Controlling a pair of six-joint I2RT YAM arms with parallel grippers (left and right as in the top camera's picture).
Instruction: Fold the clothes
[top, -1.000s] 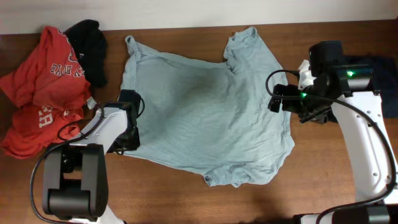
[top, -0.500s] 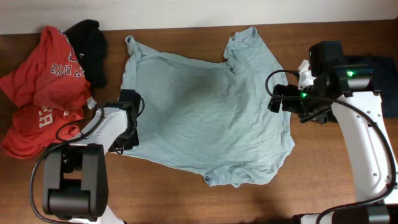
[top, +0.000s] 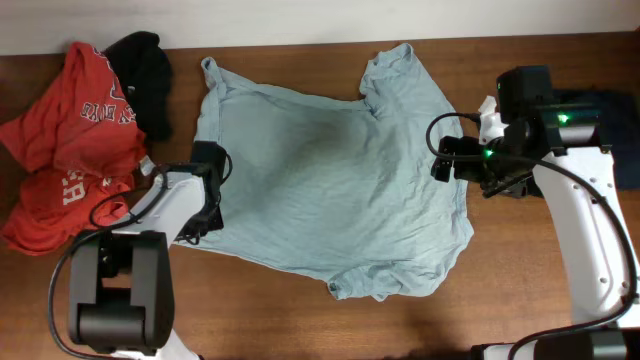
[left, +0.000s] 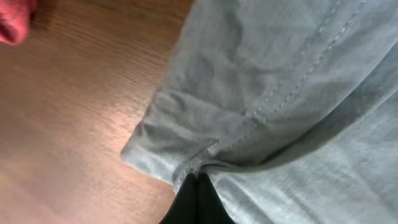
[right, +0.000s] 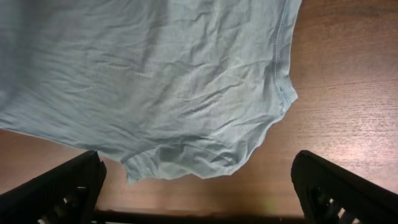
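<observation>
A pale grey-blue short-sleeved cotton T-shirt lies spread, rumpled but nearly flat, across the middle of a brown wooden table. Its collar end points to the right and its hem to the left. Its two sleeves reach toward the far right and the near right.

The left gripper sits low at the shirt's near left edge. In the left wrist view only a dark sliver of its finger shows at the bottom. A stitched fold of grey-blue cloth bunches and narrows right into that finger, so the pincer appears to be clamped on the fabric edge. Bare wood lies to the left of the fold.

The right gripper hangs over the shirt's right edge, about halfway along its side. Its two black fingers stand wide apart at the lower corners of the right wrist view, with nothing between them. Below the fingers lie wrinkled cloth, a seamed edge and a curled corner resting on the wood.

A heap of red cotton tees with white lettering lies at the left end of the table, well apart from the right arm. A crumpled black garment rests against the heap's far side, just beside the shirt's far left hem corner. A dark navy garment lies at the far right edge, partly under the right arm.
</observation>
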